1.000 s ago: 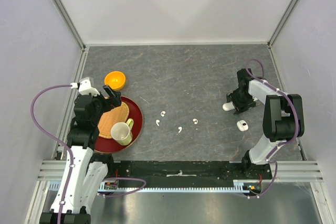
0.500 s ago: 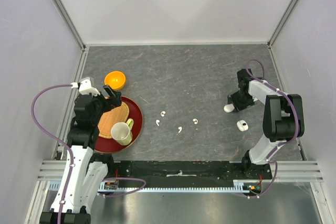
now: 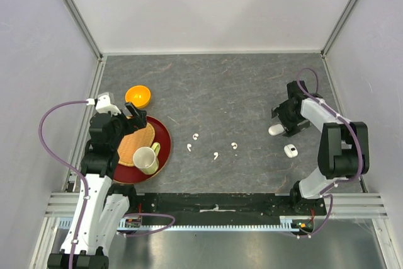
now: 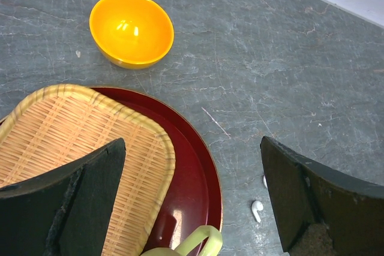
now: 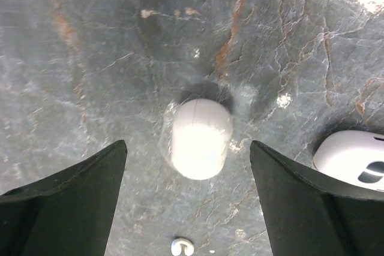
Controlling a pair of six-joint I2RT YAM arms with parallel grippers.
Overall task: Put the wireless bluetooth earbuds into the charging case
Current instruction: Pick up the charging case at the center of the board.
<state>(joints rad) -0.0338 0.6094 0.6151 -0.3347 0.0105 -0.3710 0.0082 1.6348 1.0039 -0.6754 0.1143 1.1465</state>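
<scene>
Hanging over a closed white case point(image 5: 200, 139) near the right edge of the table point(image 3: 220, 86), the right fingers point(image 5: 187, 143) are wide open and hold nothing. A second white case point(image 3: 290, 150) sits close by. Four tiny white earbuds point(image 3: 215, 155) lie loose in the middle, toward the near edge. The left fingers point(image 4: 192, 142) are wide open over a red tray point(image 4: 201, 166) by the left edge, empty too.

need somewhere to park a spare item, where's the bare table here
Bare: the far half of the table, beyond the orange bowl and the cases. Crowded: red plate near left, four earbuds in the middle, both cases near right.
</scene>
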